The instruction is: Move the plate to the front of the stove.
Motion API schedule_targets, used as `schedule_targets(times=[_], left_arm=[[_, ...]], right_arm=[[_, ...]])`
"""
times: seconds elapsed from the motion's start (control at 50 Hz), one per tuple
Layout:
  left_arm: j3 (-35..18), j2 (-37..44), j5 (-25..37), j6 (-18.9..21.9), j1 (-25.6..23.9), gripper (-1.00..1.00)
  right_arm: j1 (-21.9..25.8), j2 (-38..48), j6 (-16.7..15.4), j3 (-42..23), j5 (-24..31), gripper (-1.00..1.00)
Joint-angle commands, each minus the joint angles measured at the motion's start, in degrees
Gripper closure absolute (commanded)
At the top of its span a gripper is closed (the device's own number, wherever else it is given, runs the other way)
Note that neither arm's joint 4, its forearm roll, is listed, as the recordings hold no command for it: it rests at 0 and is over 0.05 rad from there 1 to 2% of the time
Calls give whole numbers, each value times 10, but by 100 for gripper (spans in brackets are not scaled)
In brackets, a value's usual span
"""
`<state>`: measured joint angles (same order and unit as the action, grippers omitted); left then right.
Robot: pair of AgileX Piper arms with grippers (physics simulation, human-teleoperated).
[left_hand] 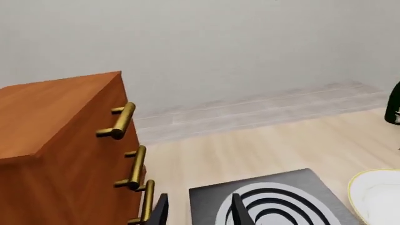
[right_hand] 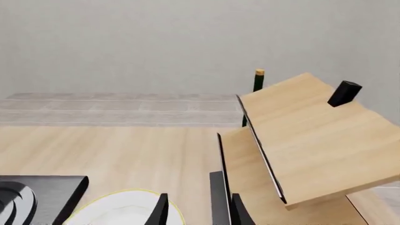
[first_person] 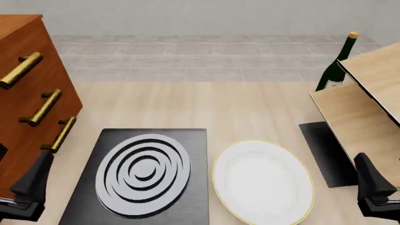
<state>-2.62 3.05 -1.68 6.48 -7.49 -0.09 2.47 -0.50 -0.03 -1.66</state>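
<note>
Starting at your jaws: the left gripper stands parted with nothing between its fingers, low at the near left beside the stove. Your right gripper is likewise parted and empty, at the near right.

The plate lies flat on the table, just right of the stove and clear of both grippers. A plain dark panel lies right of the plate, partly under a light wooden shelf unit. A green bottle stands behind that unit. An orange-brown drawer cabinet with brass handles stands left of the stove.
</note>
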Motion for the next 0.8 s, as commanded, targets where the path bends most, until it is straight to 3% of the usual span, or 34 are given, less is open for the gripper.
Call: schedule_targets(times=[0.02,0.26,0.36,0.54,0.8], left_arm=[[-52,2,41,77,-94,-100],[-152,27,111,199,-202,-100],[-178,49,118,232,-235,-100],[-223,133,107,316,-308,-100],[-288,266,121,386,-399,-100]], right_arm=[[-4,-13,0,0,14,-100],[-6,-23,5,-1,20,-100],[-7,-24,6,-2,21,-100],[-9,-24,11,-2,20,-100],[-12,-25,22,-1,17,-100]])
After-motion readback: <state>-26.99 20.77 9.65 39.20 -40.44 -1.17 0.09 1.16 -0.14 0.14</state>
